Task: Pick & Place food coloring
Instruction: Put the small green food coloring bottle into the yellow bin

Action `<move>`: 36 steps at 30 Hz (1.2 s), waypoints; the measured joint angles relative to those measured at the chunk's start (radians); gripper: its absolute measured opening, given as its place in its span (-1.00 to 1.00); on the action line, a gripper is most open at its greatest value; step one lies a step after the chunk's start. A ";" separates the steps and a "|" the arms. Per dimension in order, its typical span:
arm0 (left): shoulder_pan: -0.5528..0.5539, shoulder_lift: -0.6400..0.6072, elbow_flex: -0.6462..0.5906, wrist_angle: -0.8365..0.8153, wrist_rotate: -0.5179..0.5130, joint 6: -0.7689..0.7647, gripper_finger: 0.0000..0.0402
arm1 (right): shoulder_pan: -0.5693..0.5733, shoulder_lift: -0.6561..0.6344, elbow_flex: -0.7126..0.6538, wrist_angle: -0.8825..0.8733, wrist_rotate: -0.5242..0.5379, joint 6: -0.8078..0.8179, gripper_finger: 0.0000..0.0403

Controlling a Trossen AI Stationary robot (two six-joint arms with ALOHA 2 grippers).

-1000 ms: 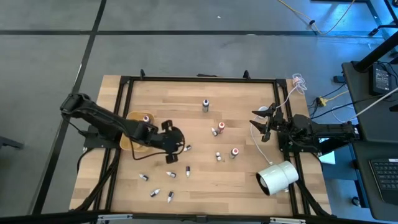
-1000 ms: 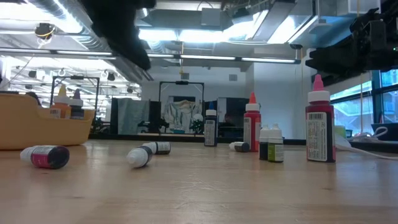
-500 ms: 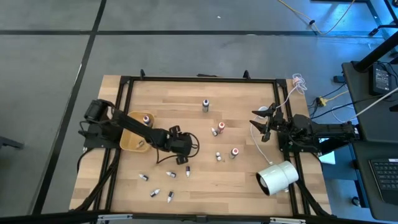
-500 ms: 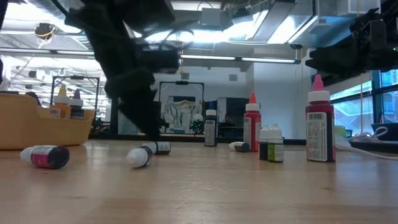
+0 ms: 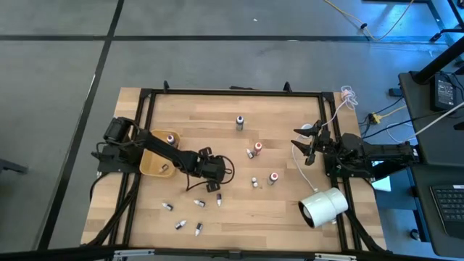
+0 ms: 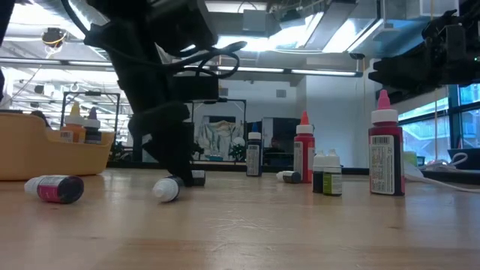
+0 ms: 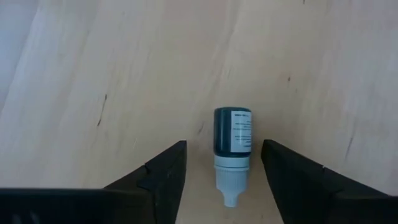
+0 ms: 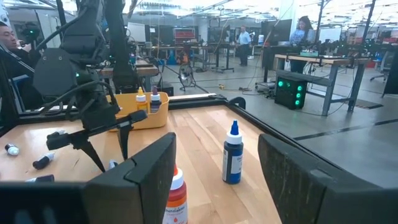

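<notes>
One food coloring bottle (image 7: 232, 147) lying between spread fingers of left gripper (image 7: 224, 180), untouched, right gripper (image 5: 307, 147) parked apart, fingers spread

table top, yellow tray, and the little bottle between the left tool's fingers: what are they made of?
Table top: wood, pale and matte, with visible plank seams and grain. Tray: probably molded plastic, smooth tan-yellow walls with a rounded rim. Bottle: likely plastic, a dark teal body with a printed label and a white dropper tip; it lies flat, apart from the open left tool.
</notes>
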 joint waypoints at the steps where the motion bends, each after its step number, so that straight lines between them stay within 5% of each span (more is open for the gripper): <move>1: 0.000 0.000 0.000 0.001 0.002 0.000 -0.03 | 0.000 0.000 0.000 0.000 0.000 0.000 0.14; 13: 0.000 0.001 0.000 0.004 0.050 0.008 -0.62 | 0.000 0.000 0.000 0.000 0.000 -0.003 0.14; 19: -0.001 -0.081 0.021 -0.144 0.090 -0.004 -0.66 | 0.000 0.000 0.000 0.000 0.000 -0.003 0.14; 30: -0.058 -0.434 0.089 -0.777 0.118 -0.526 -0.65 | 0.000 0.000 0.000 0.000 0.000 -0.023 0.14; 36: -0.130 -0.489 0.067 -0.995 0.098 -0.798 -0.63 | 0.000 0.000 0.000 0.000 0.000 -0.024 0.14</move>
